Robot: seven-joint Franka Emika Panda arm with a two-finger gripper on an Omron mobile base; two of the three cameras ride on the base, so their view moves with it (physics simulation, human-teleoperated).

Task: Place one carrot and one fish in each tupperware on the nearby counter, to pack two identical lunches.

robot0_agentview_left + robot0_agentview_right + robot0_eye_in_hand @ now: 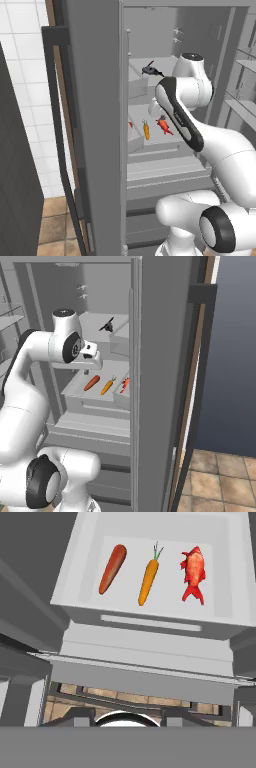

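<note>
White arm reaches into open grey fridge, elbow bent, hand above pale grey shelf (220,577) — camera looking down on it. Jaw opening cannot be told; nothing seen held. On shelf, in row, apart: red-orange tapered carrot (112,568) toward one edge, orange carrot with green top (149,580) mid, bright red fish (193,574) toward opposite edge. Blackish fish (150,69) on shelf above.

No readable text, labels or numbers anywhere (fridge surfaces plain).
</note>
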